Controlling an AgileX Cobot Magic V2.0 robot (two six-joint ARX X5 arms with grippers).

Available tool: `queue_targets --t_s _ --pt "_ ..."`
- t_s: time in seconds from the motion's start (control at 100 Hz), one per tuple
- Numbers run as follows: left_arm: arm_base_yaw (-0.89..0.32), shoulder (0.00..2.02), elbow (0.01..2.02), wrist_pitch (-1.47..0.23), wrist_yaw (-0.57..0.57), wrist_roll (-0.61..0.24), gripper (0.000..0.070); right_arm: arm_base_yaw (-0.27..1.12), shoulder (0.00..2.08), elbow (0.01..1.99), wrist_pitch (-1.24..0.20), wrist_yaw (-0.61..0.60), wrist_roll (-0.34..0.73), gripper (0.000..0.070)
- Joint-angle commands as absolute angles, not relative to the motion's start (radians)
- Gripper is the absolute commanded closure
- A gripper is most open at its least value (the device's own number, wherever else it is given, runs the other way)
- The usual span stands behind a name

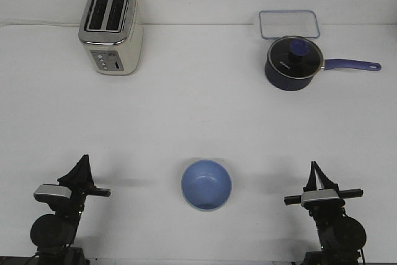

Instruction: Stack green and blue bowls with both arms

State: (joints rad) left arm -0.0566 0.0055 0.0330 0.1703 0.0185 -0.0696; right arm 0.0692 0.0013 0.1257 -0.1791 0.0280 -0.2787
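A light periwinkle blue bowl (206, 184) stands upright on the white table near the front, midway between the two arms. A thin pale greenish edge shows along its lower rim; I cannot tell whether the green bowl sits under it, and no separate green bowl is in view. My left gripper (84, 161) is at the front left, fingers together and pointing up, holding nothing. My right gripper (315, 168) is at the front right, fingers together and empty. Both are well apart from the bowl.
A cream and silver toaster (111, 29) stands at the back left. A dark blue lidded saucepan (293, 61) with its handle pointing right stands at the back right, and a clear rectangular container (289, 24) lies behind it.
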Motion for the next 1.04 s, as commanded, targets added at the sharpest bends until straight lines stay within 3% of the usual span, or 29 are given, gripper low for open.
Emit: queue_targets --t_s 0.0,0.13,1.03 --pt "-0.056 0.003 0.014 0.181 0.019 -0.071 0.0685 0.062 0.001 0.095 -0.136 0.026 -0.320 0.0690" --pt "-0.056 0.003 0.014 0.181 0.019 -0.071 0.0686 0.059 0.001 0.012 -0.041 0.026 -0.318 0.0690" --pt "-0.056 0.003 0.014 0.181 0.019 -0.071 0.0686 0.059 0.001 0.013 -0.026 0.026 -0.311 0.0690"
